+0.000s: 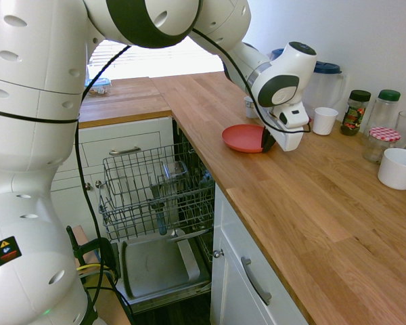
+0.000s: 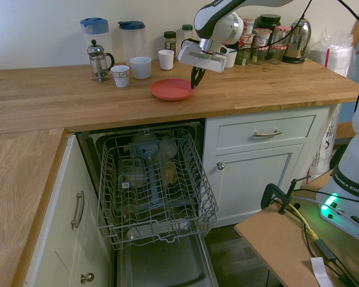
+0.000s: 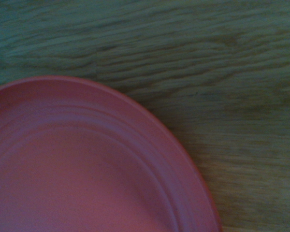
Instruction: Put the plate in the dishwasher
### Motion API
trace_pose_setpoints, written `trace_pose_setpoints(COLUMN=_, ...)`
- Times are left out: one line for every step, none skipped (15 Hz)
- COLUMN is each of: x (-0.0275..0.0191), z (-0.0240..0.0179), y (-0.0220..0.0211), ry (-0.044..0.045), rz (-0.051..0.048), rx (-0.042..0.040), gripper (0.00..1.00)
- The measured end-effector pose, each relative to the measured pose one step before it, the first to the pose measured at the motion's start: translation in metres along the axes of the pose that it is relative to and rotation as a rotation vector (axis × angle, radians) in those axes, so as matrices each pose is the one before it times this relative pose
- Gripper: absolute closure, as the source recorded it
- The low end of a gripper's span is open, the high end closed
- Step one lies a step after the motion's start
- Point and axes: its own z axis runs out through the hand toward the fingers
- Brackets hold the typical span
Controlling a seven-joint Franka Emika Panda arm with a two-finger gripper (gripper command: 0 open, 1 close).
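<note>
Because it bore the plate, the worktop was examined first; its front edge ran just in front of the plate and over the machine. The dishwasher stood open beneath, door lowered, evidently to receive the load. Its upper wire rack was drawn out, presenting tines and raised side rails; utensils and containers occupied parts of the interior. Along the wall stood a row of vessels, the white cup among them, behind the plate; the approach from the front was judged the freer. The plate lay on the worktop, near the edge. The gripper was closed on its rim at one side, apparently so that the rest could pass between tines. Lifting was judged the next step, with clearance over the rack's rails required.
</note>
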Motion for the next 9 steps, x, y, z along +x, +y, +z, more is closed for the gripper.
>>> trace_pose_setpoints(x=0.00182, z=-0.00761, y=-0.00068, ry=0.01466, rz=-0.01394, rx=0.00518, gripper=1.0)
trace_pose_setpoints(x=0.00046, z=-0.01317, y=-0.0018, ry=0.02196, rz=-0.01686, rx=0.00741, gripper=1.0)
trace_pose_setpoints(x=-0.00186, z=-0.01651, y=-0.00284, ry=0.02421, rz=-0.02309, rx=0.00802, gripper=1.0)
trace_pose_setpoints(x=-0.00563, z=-0.01861, y=-0.0039, ry=0.02274, rz=-0.0303, rx=0.00205, gripper=1.0)
trace_pose_setpoints(x=-0.00865, z=-0.0201, y=-0.0051, ry=0.02354, rz=-0.03108, rx=0.00013, gripper=1.0)
trace_pose_setpoints(x=-0.01127, z=-0.01963, y=-0.00623, ry=0.02675, rz=-0.0366, rx=-0.00304, gripper=1.0)
trace_pose_setpoints(x=-0.01454, z=-0.01977, y=-0.00825, ry=0.03298, rz=-0.03687, rx=-0.00566, gripper=1.0)
trace_pose_setpoints(x=-0.01705, z=-0.01728, y=-0.01066, ry=0.04195, rz=-0.04752, rx=-0.01333, gripper=1.0)
trace_pose_setpoints(x=-0.02205, z=-0.01682, y=-0.01321, ry=0.04867, rz=-0.05247, rx=-0.01803, gripper=1.0)
